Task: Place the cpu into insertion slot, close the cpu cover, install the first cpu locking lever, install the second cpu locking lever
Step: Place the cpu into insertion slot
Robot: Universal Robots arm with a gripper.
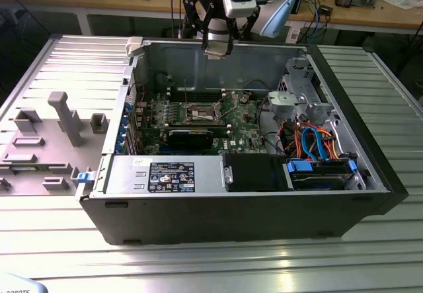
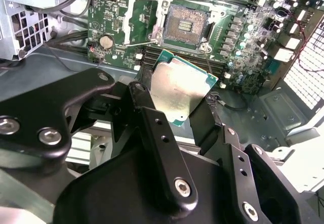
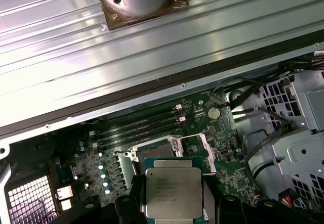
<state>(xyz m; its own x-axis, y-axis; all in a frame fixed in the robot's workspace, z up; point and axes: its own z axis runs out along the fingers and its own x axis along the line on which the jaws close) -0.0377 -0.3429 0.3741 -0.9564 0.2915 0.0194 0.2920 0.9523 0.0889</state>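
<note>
My gripper (image 1: 217,47) hangs above the back wall of the open computer case (image 1: 370,174), higher than the motherboard. In both wrist views its black fingers (image 2: 140,95) are shut on the cpu (image 2: 178,90), a flat silver-grey square with a green edge. The cpu (image 3: 173,189) is gripped by two opposite sides between the gripper (image 3: 173,197) fingers. Below it lies the insertion slot (image 2: 186,24), with its dark centre bare. The same insertion slot (image 1: 203,113) sits mid-board in the exterior view. The cpu cover (image 3: 206,150) stands raised beside the insertion slot (image 3: 154,150).
A black expansion card (image 1: 192,136) lies just in front of the socket. Long memory slots (image 3: 136,128) flank it. A metal drive cage (image 1: 297,98) and orange and blue cables (image 1: 317,141) fill the exterior view's right. A grey fixture tray (image 1: 46,141) lies outside the case.
</note>
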